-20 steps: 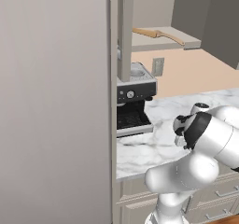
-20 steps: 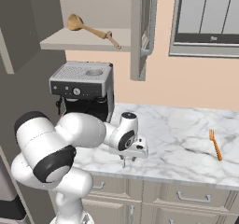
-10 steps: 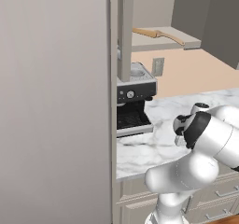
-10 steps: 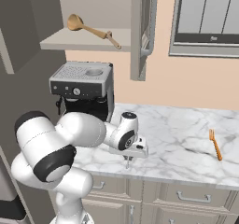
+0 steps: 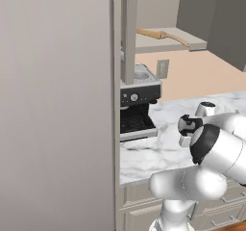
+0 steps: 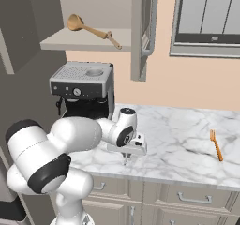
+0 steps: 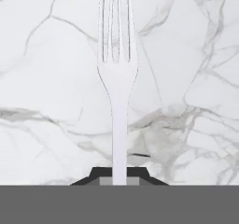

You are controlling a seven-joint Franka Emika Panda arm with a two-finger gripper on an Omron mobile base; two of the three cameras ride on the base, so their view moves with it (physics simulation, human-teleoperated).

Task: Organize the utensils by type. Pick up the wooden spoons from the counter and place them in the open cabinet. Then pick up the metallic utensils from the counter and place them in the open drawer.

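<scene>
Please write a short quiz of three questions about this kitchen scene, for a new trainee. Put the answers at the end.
1. True or false: the claw is shut on the handle of the silver fork.
2. What lies on the cabinet shelf? A) an orange fork B) a wooden spoon C) a cup
3. In the right base view, which utensil rests on the counter far to the right of the arm?

Key
1. True.
2. B, the wooden spoon.
3. The orange fork.
</scene>
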